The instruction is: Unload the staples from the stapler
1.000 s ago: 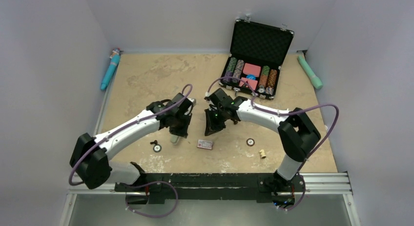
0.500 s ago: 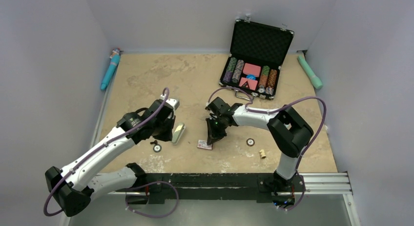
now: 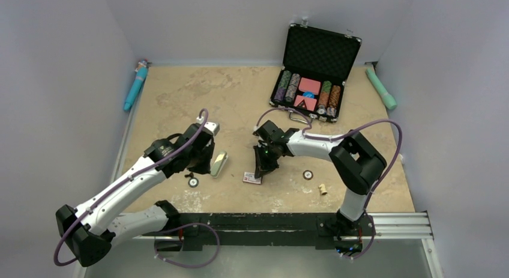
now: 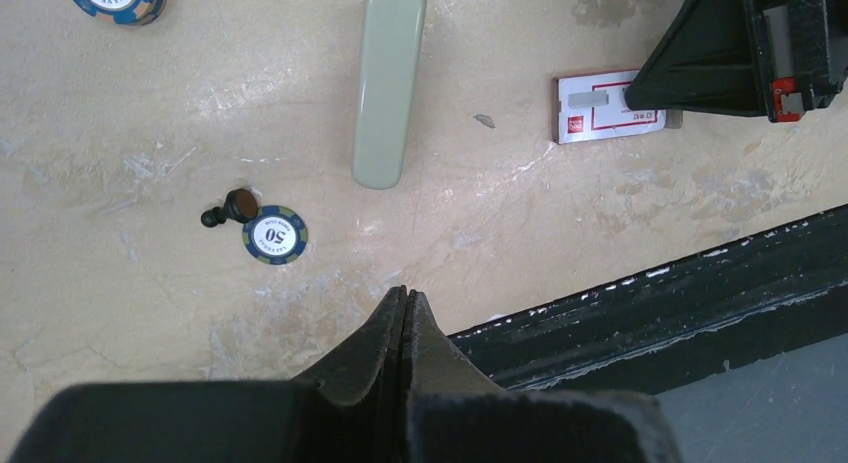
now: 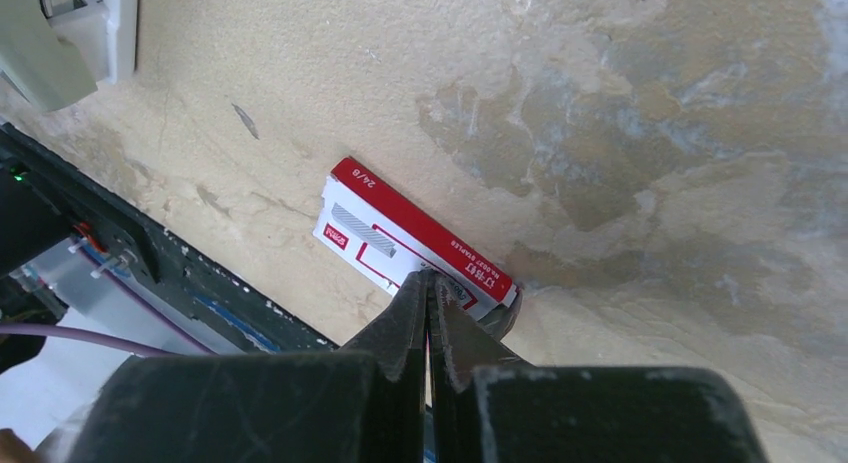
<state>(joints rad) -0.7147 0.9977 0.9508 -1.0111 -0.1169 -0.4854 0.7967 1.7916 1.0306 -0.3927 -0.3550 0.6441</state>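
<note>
The stapler (image 3: 219, 164) is a pale green, closed bar lying flat on the table; it also shows in the left wrist view (image 4: 388, 78). My left gripper (image 3: 201, 164) is shut and empty, raised just left of it (image 4: 405, 293). My right gripper (image 3: 259, 167) is shut (image 5: 428, 278), its tips low over the near end of the small red-and-white box (image 5: 410, 241). A small grey piece (image 5: 503, 318) that may be the staples pokes out by the box's end, mostly hidden by my finger. I see nothing between the jaws.
An open black case (image 3: 312, 80) of poker chips stands at the back right. Loose chips (image 3: 192, 182) (image 3: 308, 175) and a small wooden piece (image 3: 323, 189) lie near the front. A blue tube (image 3: 135, 86) lies far left, a green one (image 3: 381, 89) far right. A black rail (image 3: 258, 221) runs along the near edge.
My left arm has pulled back to the left and up from the stapler, which lies flat. My right gripper has dropped towards the box. My left arm has kept still in the last half second.
</note>
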